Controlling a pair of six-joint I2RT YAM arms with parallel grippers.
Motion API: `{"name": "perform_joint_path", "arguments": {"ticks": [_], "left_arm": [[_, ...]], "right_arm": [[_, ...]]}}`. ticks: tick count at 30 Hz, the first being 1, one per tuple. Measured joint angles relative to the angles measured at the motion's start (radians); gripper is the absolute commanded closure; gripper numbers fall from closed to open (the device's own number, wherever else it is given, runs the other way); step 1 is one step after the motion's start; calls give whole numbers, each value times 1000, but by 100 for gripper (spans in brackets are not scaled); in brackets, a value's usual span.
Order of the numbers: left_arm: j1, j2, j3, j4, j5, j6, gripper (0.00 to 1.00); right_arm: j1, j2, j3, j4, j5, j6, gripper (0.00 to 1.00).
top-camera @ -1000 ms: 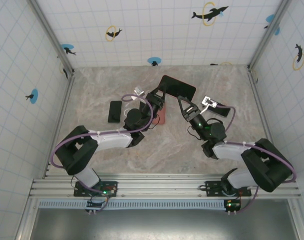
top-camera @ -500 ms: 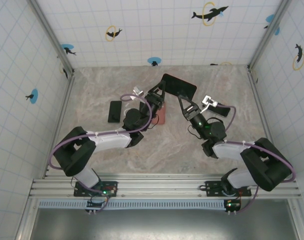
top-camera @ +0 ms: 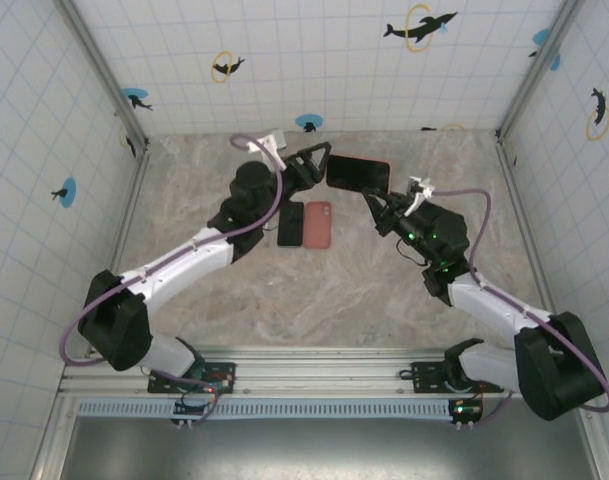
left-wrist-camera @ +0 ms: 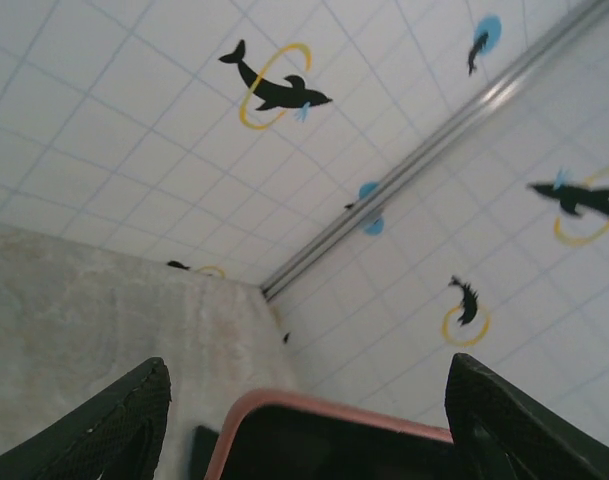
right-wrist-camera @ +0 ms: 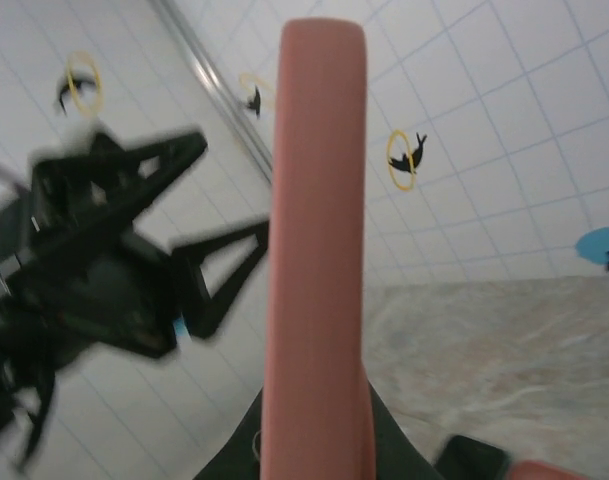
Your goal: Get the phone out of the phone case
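Note:
The phone case (top-camera: 359, 172), salmon-rimmed with the dark phone (left-wrist-camera: 324, 450) inside, hangs in the air above the back of the table. My right gripper (top-camera: 375, 202) is shut on its lower edge. In the right wrist view the case (right-wrist-camera: 314, 230) stands edge-on, rising out of my right gripper (right-wrist-camera: 319, 425). My left gripper (top-camera: 322, 166) is open just left of the case. In the left wrist view its two dark fingers (left-wrist-camera: 134, 420) stand on either side of the case rim (left-wrist-camera: 284, 402), with a gap on the left side.
A bare black phone (top-camera: 290, 222) and a loose salmon case (top-camera: 319, 224) lie side by side on the marble table (top-camera: 234, 290), below the held case. Tiled walls with dolphin stickers close in the back and sides. The left arm (top-camera: 199, 250) crosses the table's left half.
My left gripper has opened and its arm has swung up and back from the table's middle. The right arm has stretched out, still holding the cased phone aloft.

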Motion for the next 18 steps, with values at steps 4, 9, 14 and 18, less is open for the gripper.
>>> {"name": "perform_joint_path", "arguments": {"ticks": [4,9,14,18], "left_arm": [[58,-6,53,-181,155,279,28],[96,2,117,-489,343,638,29],[97,43,272,-757,453,926,27],[97,45,315,-891,543,1114,25]], "right_arm": [[-27,-11,45,-185,-95,-199,95],[-42,-11,85,-386,-200,-404,96],[-37,-11,151,-545,-290,-588,96],[-23,-3,194,-633,-337,-706,96]]}}
